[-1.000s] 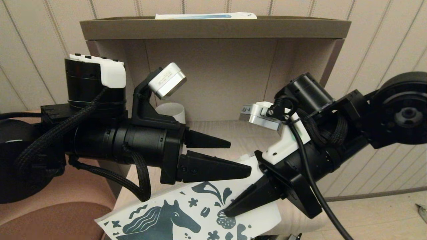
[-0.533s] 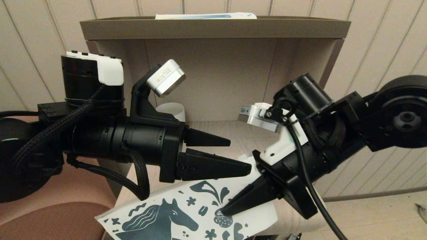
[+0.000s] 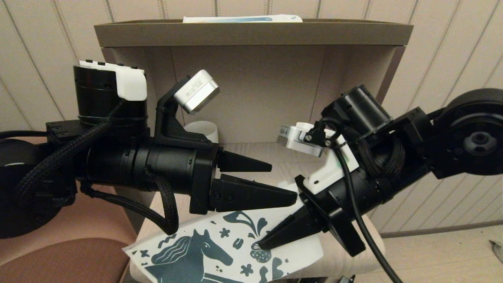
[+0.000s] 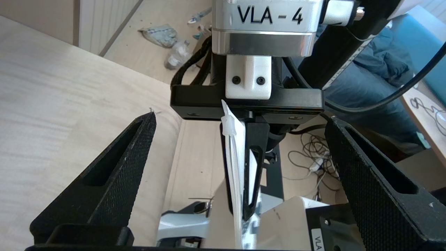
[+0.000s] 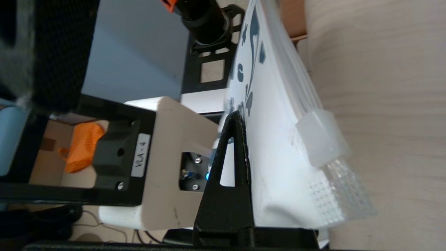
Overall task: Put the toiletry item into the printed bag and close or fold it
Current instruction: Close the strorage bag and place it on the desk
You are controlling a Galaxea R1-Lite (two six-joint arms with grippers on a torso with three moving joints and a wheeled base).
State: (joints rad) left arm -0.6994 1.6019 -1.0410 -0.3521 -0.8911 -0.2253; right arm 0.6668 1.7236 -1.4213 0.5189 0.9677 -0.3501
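Note:
The printed bag (image 3: 220, 251), white with a teal horse, hangs over the front of the wooden surface. My right gripper (image 3: 262, 244) is shut on its upper right part. In the right wrist view one finger (image 5: 230, 157) presses the bag (image 5: 278, 115); the other finger is hidden behind it. A clear zip slider (image 5: 322, 137) sits on the bag's edge. My left gripper (image 3: 283, 184) is open just above the bag's top edge, and the bag (image 4: 233, 164) shows edge-on between its wide-apart fingers. A white and blue tube (image 3: 241, 18) lies on top of the shelf unit.
A brown open-fronted shelf unit (image 3: 251, 35) stands behind both arms. A white mug (image 3: 202, 131) sits inside it behind the left arm. A brown seat (image 3: 59, 259) is at the lower left. Cables (image 4: 313, 157) lie on the floor below.
The right gripper has edged a little to the left with the bag, and the bag's lower left corner has drawn in toward the middle. The left gripper has barely moved.

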